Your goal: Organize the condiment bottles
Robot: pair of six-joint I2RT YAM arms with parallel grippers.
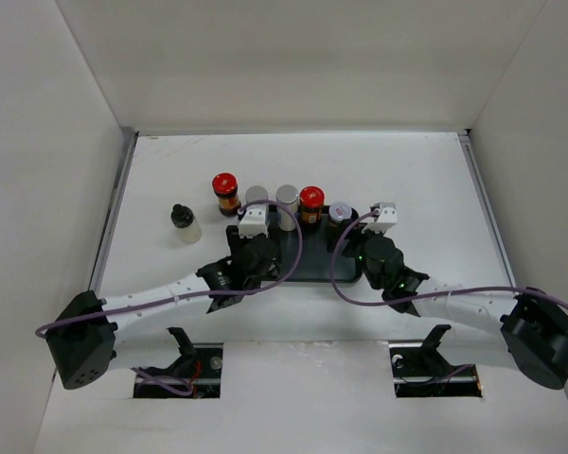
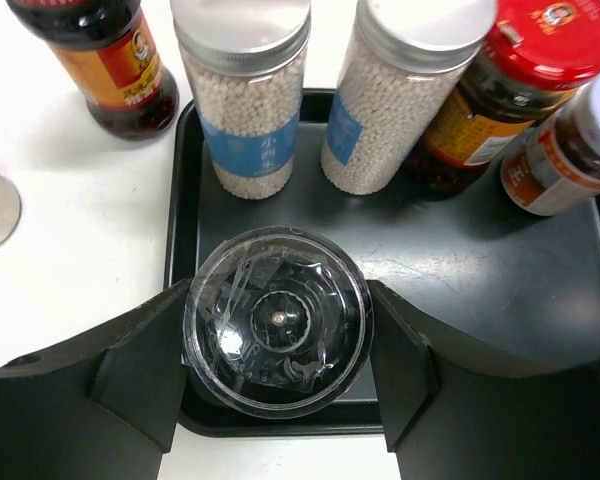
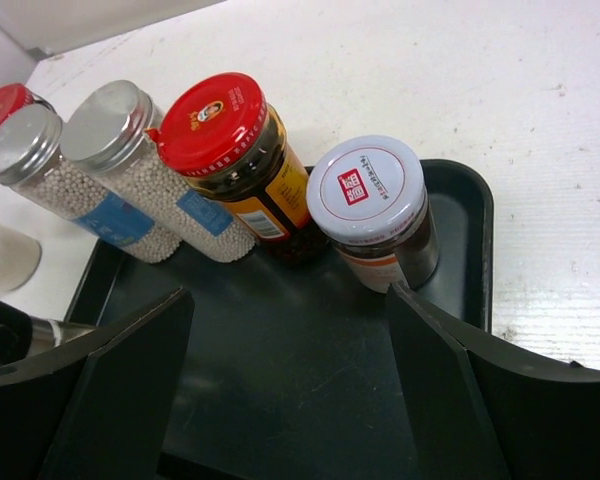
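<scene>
Left tool [image 1: 254,223] is clamped on the clear shaker [image 2: 278,320] at the near-left corner of the tray [image 2: 500,280], just in front of the two silver-capped cylinders [image 2: 245,90]. This looks like the placing step, though I can't tell if it's touched down. The next move calls for letting go and lifting straight up, because the rim is tight beside it. Right tool [image 3: 288,292] hangs wide and empty over bare tray floor, facing the silvery-lidded jar [image 3: 368,190]. There's room there. One red-lidded jar [image 1: 225,189] and the black-capped bottle [image 1: 183,220] wait on the counter [image 1: 407,170], left of the tray.
</scene>
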